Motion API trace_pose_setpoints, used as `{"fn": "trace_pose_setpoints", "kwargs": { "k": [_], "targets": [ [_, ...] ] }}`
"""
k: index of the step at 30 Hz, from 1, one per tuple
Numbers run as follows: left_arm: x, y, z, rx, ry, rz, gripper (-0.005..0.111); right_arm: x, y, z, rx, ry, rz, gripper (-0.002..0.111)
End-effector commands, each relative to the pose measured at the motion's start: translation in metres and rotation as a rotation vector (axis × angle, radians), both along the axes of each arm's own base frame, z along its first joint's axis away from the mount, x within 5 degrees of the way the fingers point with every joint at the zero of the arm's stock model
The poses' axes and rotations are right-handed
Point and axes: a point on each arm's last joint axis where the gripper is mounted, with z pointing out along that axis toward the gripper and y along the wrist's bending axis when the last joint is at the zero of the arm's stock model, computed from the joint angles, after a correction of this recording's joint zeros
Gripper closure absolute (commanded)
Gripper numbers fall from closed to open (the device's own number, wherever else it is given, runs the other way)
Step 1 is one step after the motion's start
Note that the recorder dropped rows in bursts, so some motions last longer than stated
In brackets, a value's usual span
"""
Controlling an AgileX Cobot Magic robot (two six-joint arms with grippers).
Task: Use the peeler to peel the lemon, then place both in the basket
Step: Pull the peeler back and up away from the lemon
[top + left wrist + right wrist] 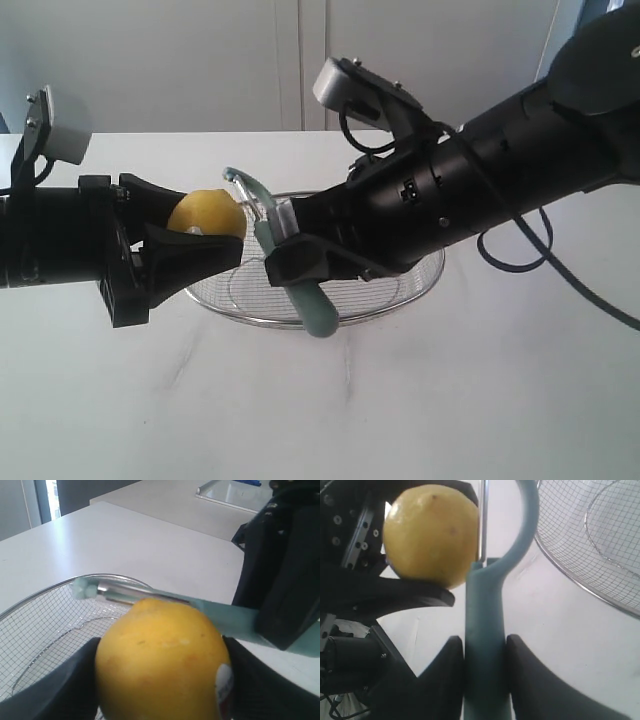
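The lemon [207, 212] hangs in the air, clear of the white table [450, 400], pinched between the two black fingers of the left gripper [162, 680], which is closed on it from opposite sides. A small red-and-white sticker [225, 682] shows on the fruit's flank next to one finger. The yellow skin looks whole on the sides the cameras see.

The peeler [485, 630] is close to the lemon at its upper edge, with the curved metal blade head lying just beside the fruit. Whether the blade bites into the skin cannot be told. The right gripper [285, 250] is clamped on the pale teal handle about midway, one finger on each side. The tool stands tilted, head up toward the lemon and the handle's tail pointing down.

The left arm reaches in level from the left edge of the exterior view, its gripper pointing right. The right arm slopes down from the upper right, its gripper pointing left and slightly downward, so the two grippers face each other at close range near the middle. A dark cable loops off the right arm toward the table.

Behind and below them the wire-mesh basket [370, 295] rests on the table. In the exterior view the handle's tail crosses its near rim.
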Motion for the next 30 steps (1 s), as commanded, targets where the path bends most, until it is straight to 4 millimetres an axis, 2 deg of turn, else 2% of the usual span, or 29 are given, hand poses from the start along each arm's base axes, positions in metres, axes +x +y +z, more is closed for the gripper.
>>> {"fn": "trace_pose_setpoints", "kwargs": {
  "k": [1,6,8,13,18,23,28,30],
  "targets": [
    [-0.001,-0.001,0.005,0.025,-0.148,-0.044,0.106,-0.009,-0.005,0.017,0.036,-0.048,0.009,0.108],
    [-0.001,-0.001,0.005,0.025,-0.148,-0.044,0.106,-0.022,-0.016,0.038,0.038,-0.151,0.009,0.108],
    [-0.001,-0.001,0.005,0.025,-0.148,-0.044,0.106,-0.024,-0.024,0.046,0.015,-0.202,-0.041,0.108],
    [-0.001,-0.001,0.005,0.025,-0.148,-0.044,0.106,-0.013,-0.049,0.044,-0.122,-0.224,-0.226,0.108],
    [-0.001,-0.001,0.005,0.025,-0.148,-0.044,0.106,0.000,-0.047,0.026,-0.178,-0.157,-0.240,0.108],
    [-0.001,-0.001,0.005,0.025,-0.148,-0.044,0.106,0.017,-0.034,-0.014,-0.247,0.015,-0.205,0.108],
    [-0.001,-0.001,0.005,0.025,-0.148,-0.044,0.106,0.027,-0.011,-0.046,-0.166,0.172,-0.104,0.108],
    [-0.001,-0.001,0.005,0.025,-0.148,-0.044,0.106,0.025,-0.004,-0.047,-0.097,0.200,-0.046,0.108]
  ]
}}
